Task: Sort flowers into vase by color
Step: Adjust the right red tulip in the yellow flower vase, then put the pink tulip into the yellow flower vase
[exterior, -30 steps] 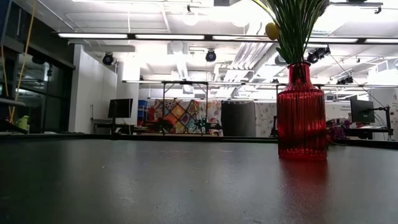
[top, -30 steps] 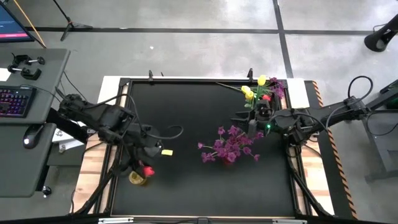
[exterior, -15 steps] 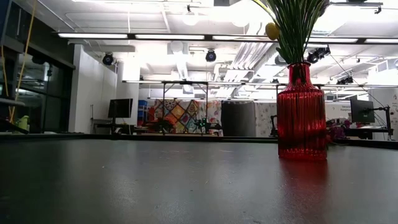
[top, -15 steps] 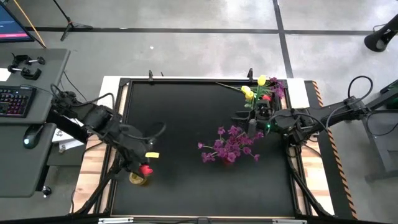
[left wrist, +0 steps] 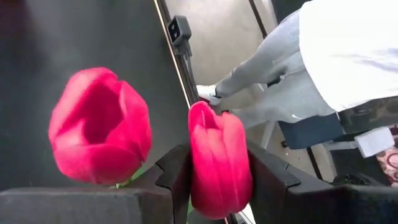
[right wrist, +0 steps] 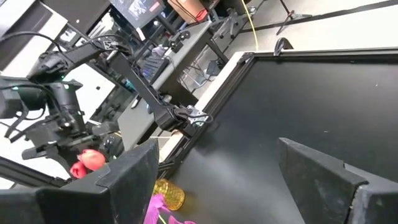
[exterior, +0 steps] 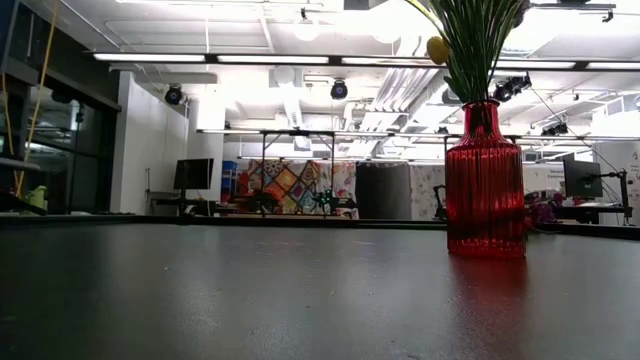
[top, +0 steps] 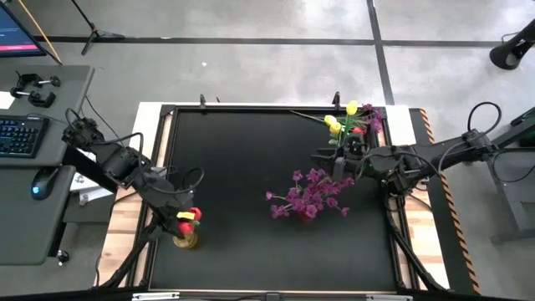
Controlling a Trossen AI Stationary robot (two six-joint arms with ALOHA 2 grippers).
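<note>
The left gripper [top: 182, 219] is seen at the lower left of the high view, its fingers [left wrist: 177, 174] closed around a red tulip [left wrist: 219, 162], right above a yellow vase [top: 185, 241]. A second red tulip [left wrist: 99, 134] sits just beside it. The right gripper [top: 341, 164] is held right of centre, jaws spread wide and empty, near the purple sprays [top: 308, 194] in the red vase [exterior: 485, 180]. Yellow tulips [top: 338, 124] are seen at the table's [top: 251, 150] upper right.

keyboard [top: 17, 136] and mouse [top: 39, 182] on grey side desk [top: 50, 226] (left of table), seated person's grey trouser leg [left wrist: 273, 68], patterned quilt [exterior: 295, 185] in room behind.
</note>
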